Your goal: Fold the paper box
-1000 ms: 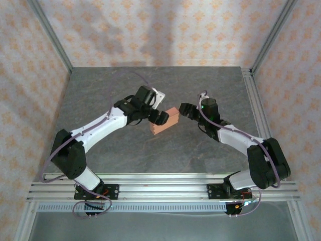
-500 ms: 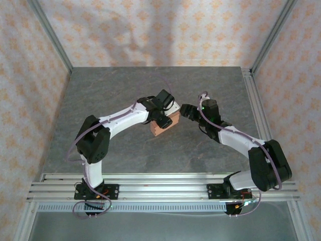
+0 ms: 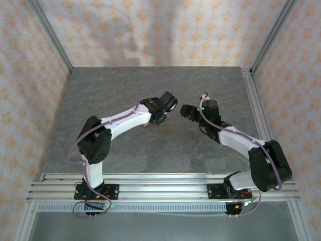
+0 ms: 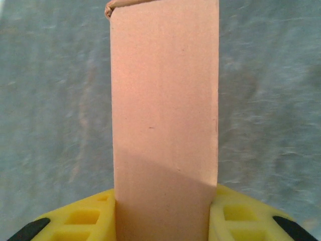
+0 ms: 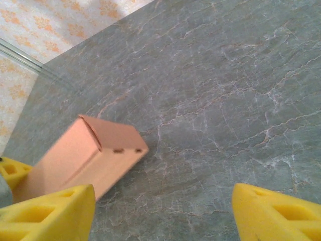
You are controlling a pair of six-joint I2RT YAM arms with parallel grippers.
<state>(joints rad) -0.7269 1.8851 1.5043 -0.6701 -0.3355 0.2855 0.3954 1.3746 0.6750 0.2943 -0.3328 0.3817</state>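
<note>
The paper box (image 4: 165,115) is a folded salmon-orange card box, long and narrow. In the left wrist view it runs straight out from between my yellow fingers (image 4: 95,218), which press on both of its long sides. My left gripper (image 4: 163,221) is shut on it. From above, the left gripper (image 3: 161,113) covers most of the box, and a sliver of orange (image 3: 146,125) shows beside the arm. In the right wrist view the paper box (image 5: 85,155) shows its closed end with two small slots. My right gripper (image 5: 163,216) is open, a short way right of the box and holding nothing.
The grey marbled table (image 3: 210,85) spreads around both arms. Metal frame rails (image 3: 253,105) run along its right side and near edge. Patterned walls (image 3: 150,30) enclose the back and sides. Bare tabletop (image 5: 241,100) lies ahead of the right gripper.
My left arm swung right over the box, and its jaws closed on the box's long sides. The box is now mostly hidden under that wrist. The right arm barely moved.
</note>
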